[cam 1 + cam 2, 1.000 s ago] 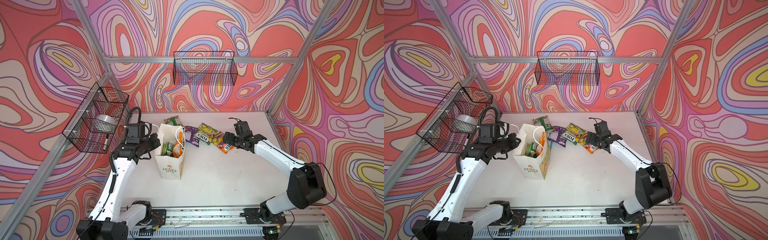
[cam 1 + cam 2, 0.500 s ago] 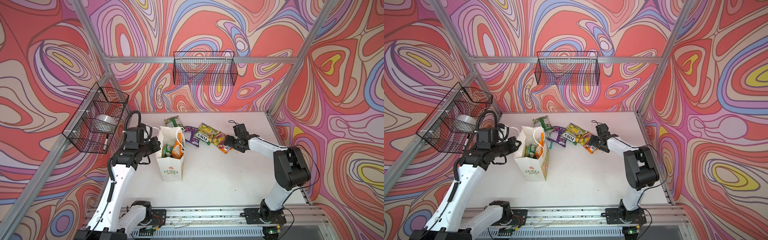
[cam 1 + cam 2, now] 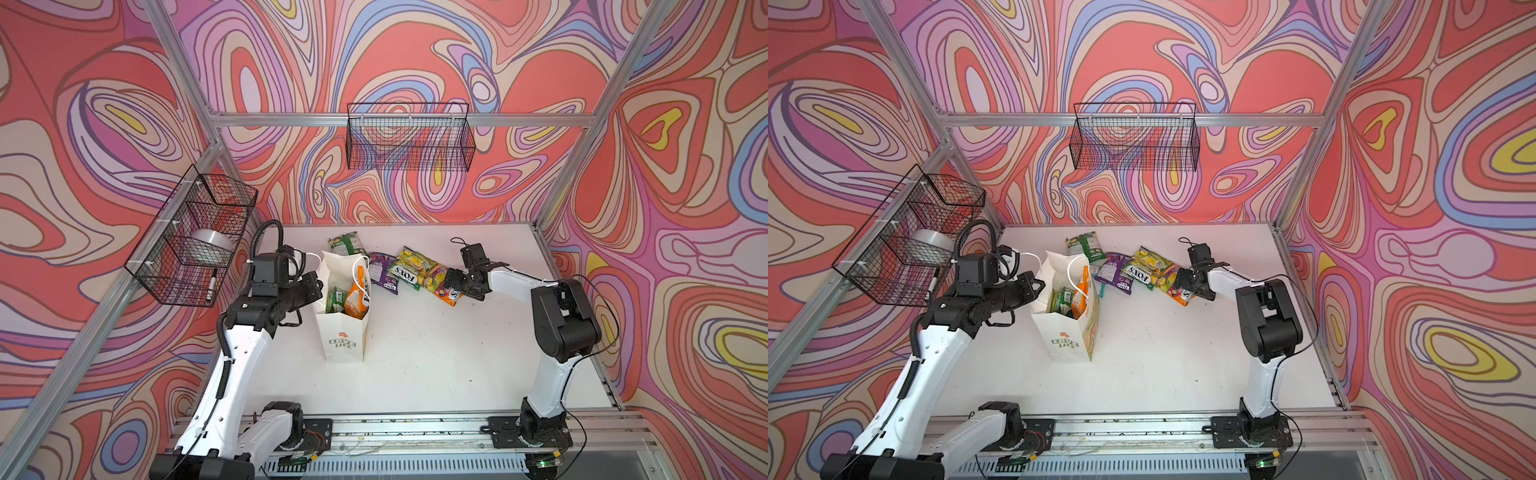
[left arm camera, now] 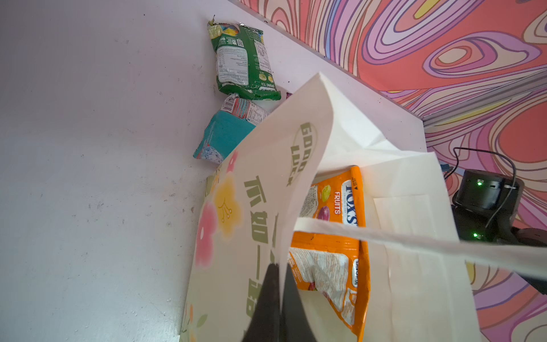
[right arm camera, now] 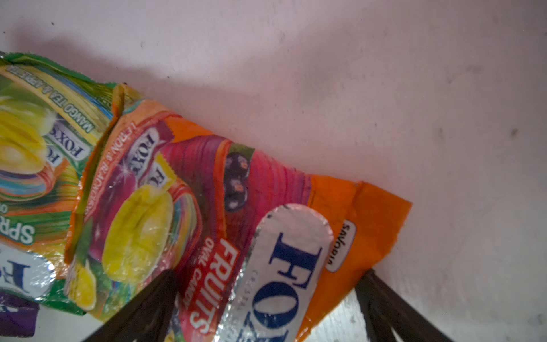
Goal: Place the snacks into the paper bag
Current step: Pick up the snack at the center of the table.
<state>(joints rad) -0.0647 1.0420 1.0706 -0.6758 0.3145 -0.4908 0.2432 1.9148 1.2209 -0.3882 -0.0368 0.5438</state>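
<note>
One paper bag (image 3: 344,332) stands upright on the table (image 3: 436,353), mouth up, holding two snacks: an orange pouch (image 3: 358,296) and a green pouch (image 3: 335,300). The left pincer (image 4: 276,272) is clenched on its rim. Farther back five loose pouches (image 3: 409,270) lie flat; the right pincer (image 5: 269,274), released and spread wide, straddles the fruits pouch (image 5: 207,192), its long axis slanting toward the back wall

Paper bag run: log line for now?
left gripper: shut on paper bag rim | right gripper: open, straddling orange pouch on table | phase: pre-grasp

Both top views overlook the table (image 3: 415,374) (wrist cameras close).
</note>
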